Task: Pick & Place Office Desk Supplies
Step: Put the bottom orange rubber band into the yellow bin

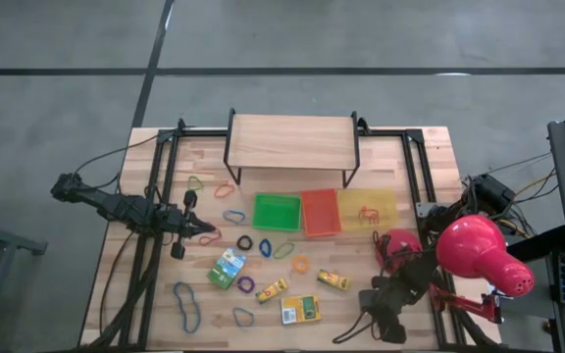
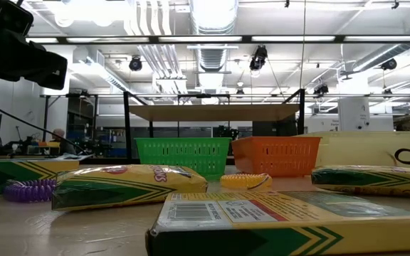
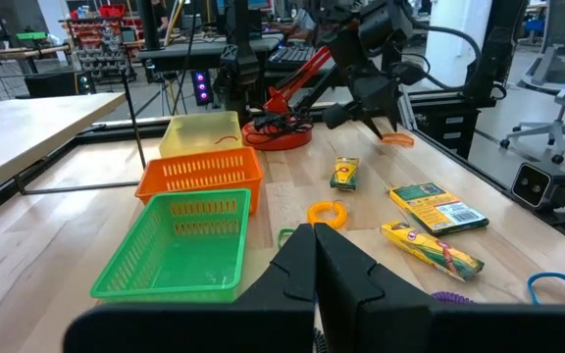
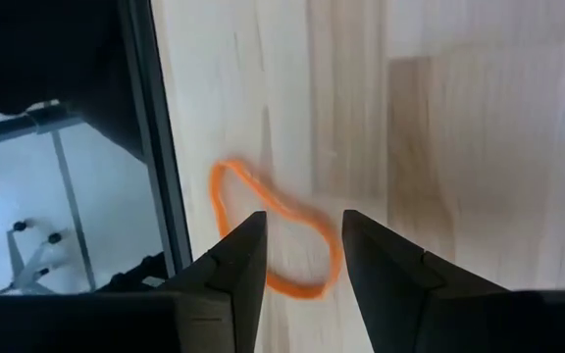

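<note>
An orange rubber band (image 4: 273, 235) lies flat on the wooden table near its front rail, also visible in the left wrist view (image 3: 397, 139). My right gripper (image 4: 304, 218) hangs open just above it, pointing steeply down, one finger on each side of the band's loop, and I see no touch. My left gripper (image 3: 317, 265) waits shut over the table's left side (image 1: 207, 233). Yellow printed boxes (image 1: 300, 310) (image 1: 333, 280) (image 1: 272, 290) and a green and white box (image 1: 227, 267) lie flat near the front. Blue, purple and orange bands (image 1: 186, 304) lie scattered around them.
Green (image 1: 277, 212), orange (image 1: 321, 213) and yellow (image 1: 367, 209) trays stand in a row at mid-table, in front of a wooden shelf (image 1: 292, 142). A big red lamp (image 1: 479, 257) rises at the right, beside my right arm. Black rails (image 1: 430, 196) run along both sides of the table.
</note>
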`<state>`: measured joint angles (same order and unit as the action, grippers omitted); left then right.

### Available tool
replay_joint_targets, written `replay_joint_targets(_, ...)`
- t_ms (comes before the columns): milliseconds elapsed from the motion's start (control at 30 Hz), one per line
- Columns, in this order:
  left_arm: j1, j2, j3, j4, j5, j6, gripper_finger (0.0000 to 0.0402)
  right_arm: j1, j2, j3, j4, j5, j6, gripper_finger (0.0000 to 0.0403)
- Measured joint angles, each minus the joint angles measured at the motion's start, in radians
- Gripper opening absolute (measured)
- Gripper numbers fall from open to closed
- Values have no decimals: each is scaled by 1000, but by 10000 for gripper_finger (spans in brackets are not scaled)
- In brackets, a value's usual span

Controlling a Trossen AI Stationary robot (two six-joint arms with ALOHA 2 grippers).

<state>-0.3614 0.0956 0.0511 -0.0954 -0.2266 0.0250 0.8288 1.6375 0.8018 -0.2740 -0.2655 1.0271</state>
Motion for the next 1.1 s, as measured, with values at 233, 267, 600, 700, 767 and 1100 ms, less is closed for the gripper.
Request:
replay_joint_targets(233, 0, 0, 0, 0, 0, 0, 1, 8, 0, -11, -2, -54, -56, 129)
replay_joint_targets(267, 0, 0, 0, 0, 0, 0, 1, 12, 0, -14, -2, -52, -69, 127)
replay_joint_targets(600, 0, 0, 0, 0, 0, 0, 1, 22, 3, -24, -2, 11, -85, 116)
replay_joint_targets(700, 0, 0, 0, 0, 0, 0, 1, 23, 3, -28, -1, 37, -68, 117)
replay_joint_targets(767, 0, 0, 0, 0, 0, 0, 1, 23, 3, -31, 2, 46, -54, 115)
replay_joint_targets(1100, 0, 0, 0, 0, 0, 0, 1, 42, 2, -37, 7, 61, -93, 95)
